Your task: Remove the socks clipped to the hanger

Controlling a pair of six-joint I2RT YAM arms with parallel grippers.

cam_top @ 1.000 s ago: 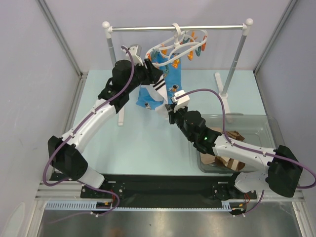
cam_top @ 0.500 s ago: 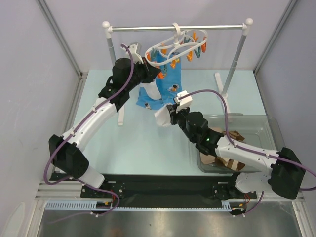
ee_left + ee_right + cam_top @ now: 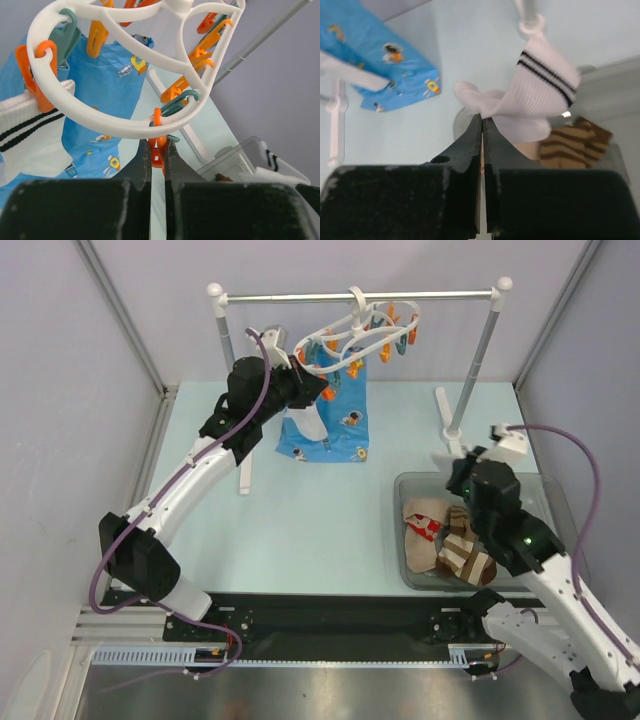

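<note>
Rail (image 3: 300, 296): spans the back, 12 o'clock.
Blue cloth (image 3: 345, 420): hangs below the hanger.
Bin (image 3: 425, 476): 4 o'clock; beige sock (image 3: 420, 525) and brown striped sock (image 3: 465, 558) inside.
Hanger (image 3: 115, 131): hooked on the rail; clipped sock (image 3: 30, 140), white with black stripes, at its 9 o'clock.
Right gripper (image 3: 481, 120): closed on held sock (image 3: 540, 90), white with black stripes, above the bin.
Left gripper (image 3: 158, 145): narrow, pinching orange clip (image 3: 159, 156) at the ring's 6 o'clock.

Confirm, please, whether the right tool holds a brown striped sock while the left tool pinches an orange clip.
No: the right wrist view shows the right tool holding a white, black-striped sock; the left tool does pinch an orange clip.
</note>
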